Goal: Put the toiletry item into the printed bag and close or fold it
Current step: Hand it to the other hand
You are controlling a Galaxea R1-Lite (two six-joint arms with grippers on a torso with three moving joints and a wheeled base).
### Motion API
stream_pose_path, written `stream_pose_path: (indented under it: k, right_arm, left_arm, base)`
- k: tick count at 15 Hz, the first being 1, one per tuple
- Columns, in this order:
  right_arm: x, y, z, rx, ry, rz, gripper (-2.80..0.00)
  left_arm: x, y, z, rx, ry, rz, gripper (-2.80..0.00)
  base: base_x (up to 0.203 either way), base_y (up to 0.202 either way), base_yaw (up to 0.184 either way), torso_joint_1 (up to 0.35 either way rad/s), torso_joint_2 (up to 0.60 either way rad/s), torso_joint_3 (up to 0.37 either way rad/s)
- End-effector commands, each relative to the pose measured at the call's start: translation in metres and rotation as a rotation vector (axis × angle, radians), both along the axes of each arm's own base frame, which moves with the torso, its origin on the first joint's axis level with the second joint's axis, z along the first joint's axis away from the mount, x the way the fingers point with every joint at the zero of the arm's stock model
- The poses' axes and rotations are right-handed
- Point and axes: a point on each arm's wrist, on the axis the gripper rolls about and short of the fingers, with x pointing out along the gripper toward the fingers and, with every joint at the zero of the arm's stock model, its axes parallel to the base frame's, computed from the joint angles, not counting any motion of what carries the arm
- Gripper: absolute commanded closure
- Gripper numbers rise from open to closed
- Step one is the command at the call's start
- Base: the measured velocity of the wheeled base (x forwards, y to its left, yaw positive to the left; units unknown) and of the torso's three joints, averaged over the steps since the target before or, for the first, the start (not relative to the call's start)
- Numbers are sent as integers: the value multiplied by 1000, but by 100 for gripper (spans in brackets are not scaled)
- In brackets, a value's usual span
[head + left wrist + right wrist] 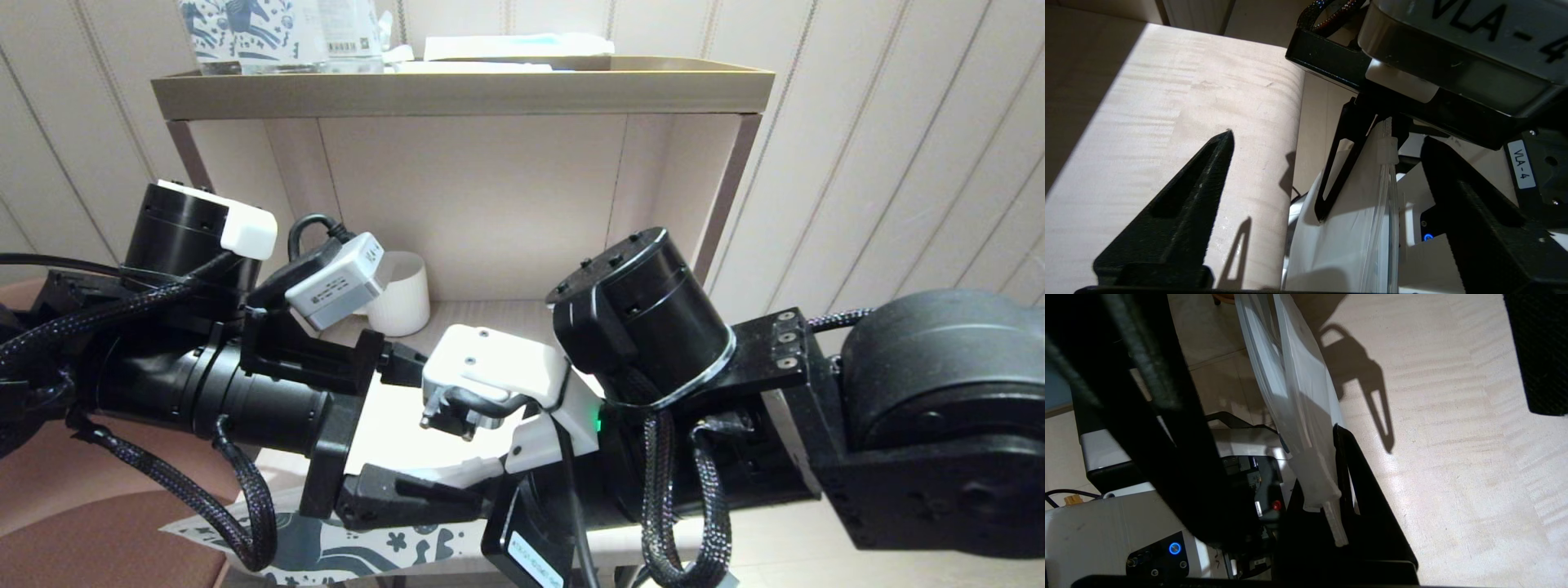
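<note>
Right up close, the right tool (pixel 1343 490) is clenching the zip edge of the printed bag (pixel 1298 416), pinching it by the white slider tab (pixel 1387 150). The bag is hanging down past the front edge of the counter (pixel 1180 134), its printed lower end (pixel 359 547) dangling below the arms in the head view. Just beside it, the left tool (pixel 1331 139) is sitting released, fingers spread wide, one over the bare wood, the other beside the bag. Open wood is stretching away toward the white mug (pixel 402 294) at the back wall. The toiletry item isn't showing from any angle.
</note>
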Motion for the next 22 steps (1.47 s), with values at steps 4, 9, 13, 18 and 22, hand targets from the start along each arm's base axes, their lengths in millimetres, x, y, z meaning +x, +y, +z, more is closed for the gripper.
stream_pose_path:
  k: [4,9,13,18,22]
  right_arm:
    - [0,1,1,1,-1,4,0]
    - [0,1,2,4,-5,3,0]
    - [0,1,3,6,-8,3,0]
    - [-4,-15,14,27,-26,-16,0]
    - [-4,-43,25,54,-45,-69,0]
  left_arm:
    - [-1,1,1,-5,-5,-7,0]
    - [-2,1,-1,-3,-1,-15,0]
    - [-3,1,-1,-3,-1,-18,0]
    - [-4,3,-1,-3,-7,-15,0]
    - [-5,3,-1,-4,-6,-16,0]
  base:
    - [0,0,0,0,0,0]
    - [0,0,0,0,0,0]
    - [0,0,0,0,0,0]
    - [0,0,0,0,0,0]
    - [0,0,0,0,0,0]
